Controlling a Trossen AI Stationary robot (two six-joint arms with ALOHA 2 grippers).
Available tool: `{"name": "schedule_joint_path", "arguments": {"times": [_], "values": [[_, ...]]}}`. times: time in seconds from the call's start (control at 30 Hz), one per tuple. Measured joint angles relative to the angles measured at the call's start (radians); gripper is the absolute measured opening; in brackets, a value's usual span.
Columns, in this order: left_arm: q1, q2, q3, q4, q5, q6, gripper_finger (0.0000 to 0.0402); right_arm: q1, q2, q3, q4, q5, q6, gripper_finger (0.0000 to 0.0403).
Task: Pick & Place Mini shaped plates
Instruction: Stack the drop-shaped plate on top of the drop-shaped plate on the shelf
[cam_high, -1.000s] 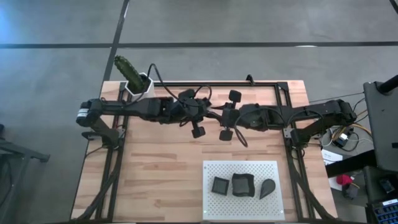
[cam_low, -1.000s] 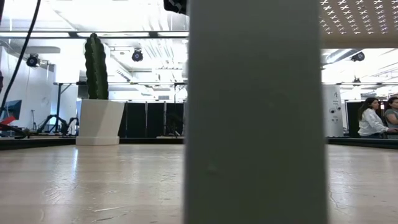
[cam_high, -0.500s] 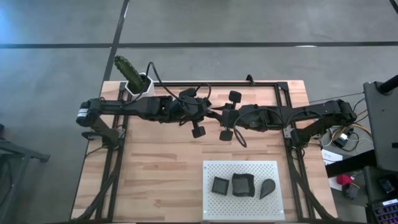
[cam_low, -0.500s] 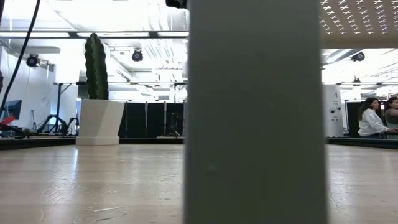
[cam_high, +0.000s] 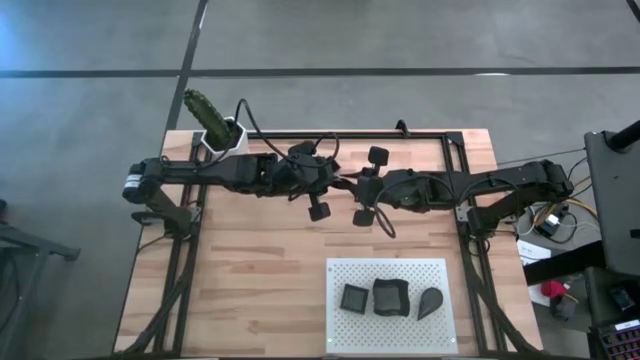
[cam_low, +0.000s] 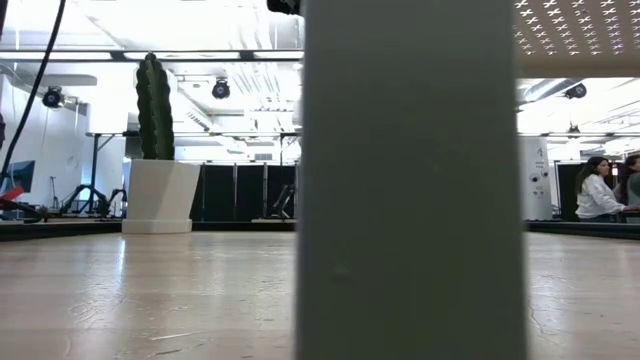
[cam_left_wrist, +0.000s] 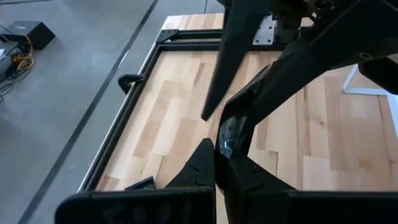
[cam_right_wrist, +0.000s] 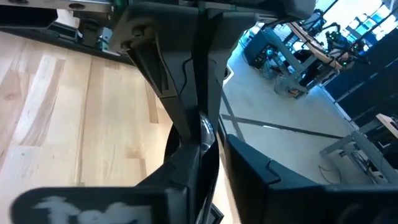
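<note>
Currently three mini shaped plates (cam_high: 390, 298) rest on the white perforated board (cam_high: 390, 268). Left gripper (cam_high: 330, 180) and right gripper (cam_high: 352, 185) sit folded mid-table, the left shut on a thin black plate and the right closing on it; a pick is under way.

The table (cam_high: 250, 260) in the middle of the frame is pale blond wood, striped in planks of lighter and warmer tan, edged by a black metal frame (cam_high: 460, 150). Low and right of centre lies a white board (cam_high: 345, 272) speckled all over with a fine grid of dots. On it sit three dishes, all near-black: a square plate (cam_high: 354, 297), a wavy-edged plate (cam_high: 390, 297) and a teardrop plate (cam_high: 430, 302). At upper left a white pot (cam_high: 222, 143) carries a deep green cactus (cam_high: 203, 108). Both arms are matt black, the left arm (cam_high: 230, 175) and the right arm (cam_high: 480, 183) alike. The floor (cam_high: 400, 40) around is dull grey, crossed by dark lines.
</note>
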Motion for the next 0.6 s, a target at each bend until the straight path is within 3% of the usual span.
{"name": "schedule_joint_path", "arguments": {"times": [0.2,0.6], "values": [[0.000,0.000,0.000,0.001,-0.001,-0.002,0.0007,0.000,0.000,0.000,0.002,0.008,0.001,0.0017],[-0.002,0.000,0.000,0.017,0.004,0.023,0.0046,-0.001,0.000,0.001,0.000,0.006,0.041,0.0011]]}}
